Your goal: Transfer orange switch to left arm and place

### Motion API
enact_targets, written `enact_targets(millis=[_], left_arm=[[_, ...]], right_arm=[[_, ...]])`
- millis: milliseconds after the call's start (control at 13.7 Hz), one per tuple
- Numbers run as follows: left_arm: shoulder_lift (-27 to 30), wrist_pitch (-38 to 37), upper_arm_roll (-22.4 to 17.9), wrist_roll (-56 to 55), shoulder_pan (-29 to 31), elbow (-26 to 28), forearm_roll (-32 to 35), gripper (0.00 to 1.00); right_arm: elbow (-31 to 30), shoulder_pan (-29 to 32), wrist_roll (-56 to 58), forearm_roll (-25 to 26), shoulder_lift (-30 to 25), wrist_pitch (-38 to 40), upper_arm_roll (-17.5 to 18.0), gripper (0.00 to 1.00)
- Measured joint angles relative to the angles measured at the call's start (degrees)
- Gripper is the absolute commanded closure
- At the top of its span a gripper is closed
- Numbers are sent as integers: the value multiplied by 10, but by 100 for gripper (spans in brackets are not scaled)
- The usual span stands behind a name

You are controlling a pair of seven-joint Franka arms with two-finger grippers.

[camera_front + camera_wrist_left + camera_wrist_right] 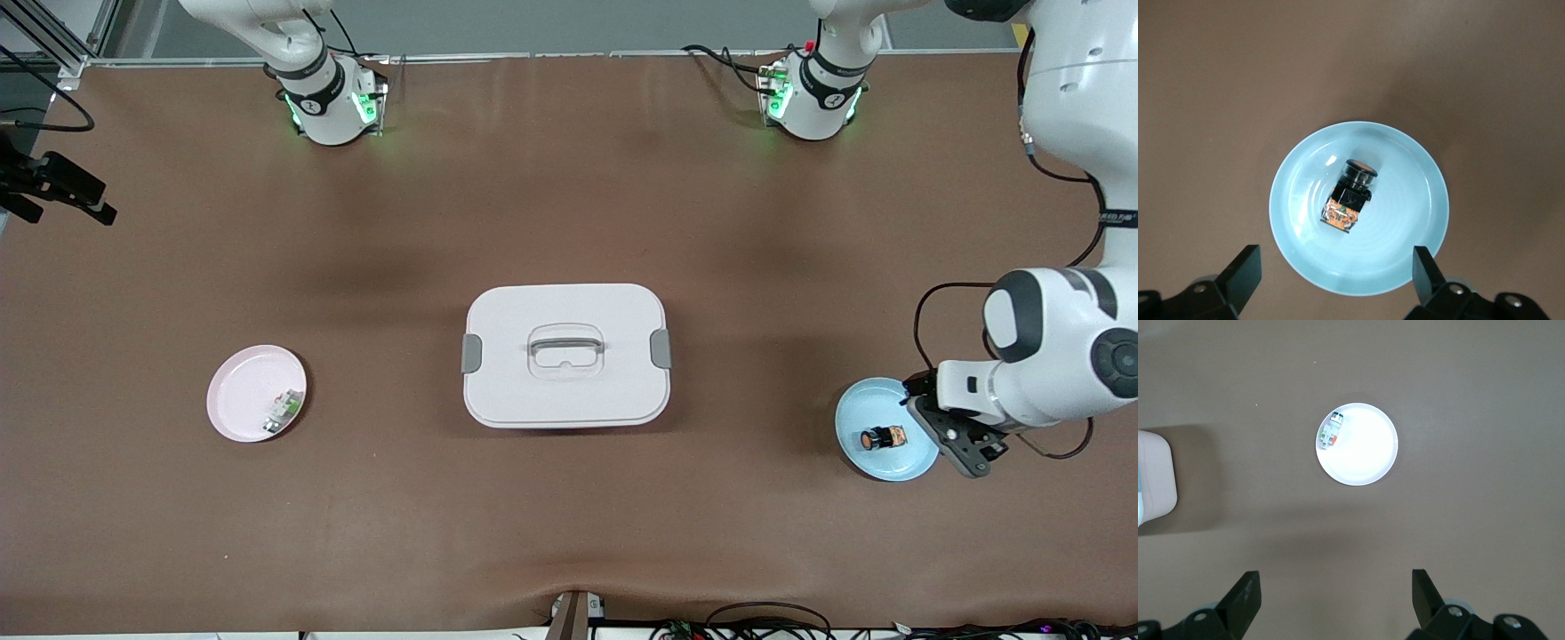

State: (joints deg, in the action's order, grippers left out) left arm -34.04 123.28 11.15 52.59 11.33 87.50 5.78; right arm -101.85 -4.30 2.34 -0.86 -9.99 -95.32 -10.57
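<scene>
Orange switch [883,437] lying ungrasped in blue plate [853,418] at left arm's end of desk [569,533], left hand [1338,280] spread above it, right hand [1336,600] spread high on pink plate's side; pickup and handover done.

Pink plate [233,402] on brown table [356,533] toward right arm's end, carrying small white-and-green component [283,412] near its rim. Blue plate [916,462] toward left arm's end, well apart from pink one.
</scene>
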Motion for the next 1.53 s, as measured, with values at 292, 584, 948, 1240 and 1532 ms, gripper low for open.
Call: enact_targets(millis=[292, 584, 948, 1240, 1532], left_arm=[[38, -23, 8, -152, 0, 0, -2, 0], [89, -79, 26, -313, 0, -1, -2, 0], [157, -153, 26, -433, 2, -2, -4, 0], [216, -217, 26, -512, 2, -5, -7, 0], [273, -278, 27, -559, 2, -14, -8, 0]], right_arm=[[0, 3, -1, 1, 3, -5, 0, 0], [0, 18, -2, 1, 9, -8, 6, 0], [0, 46, -2, 1, 15, -13, 38, 0], [0, 48, -2, 1, 16, -13, 40, 0], [9, 48, -2, 1, 16, -13, 43, 0]])
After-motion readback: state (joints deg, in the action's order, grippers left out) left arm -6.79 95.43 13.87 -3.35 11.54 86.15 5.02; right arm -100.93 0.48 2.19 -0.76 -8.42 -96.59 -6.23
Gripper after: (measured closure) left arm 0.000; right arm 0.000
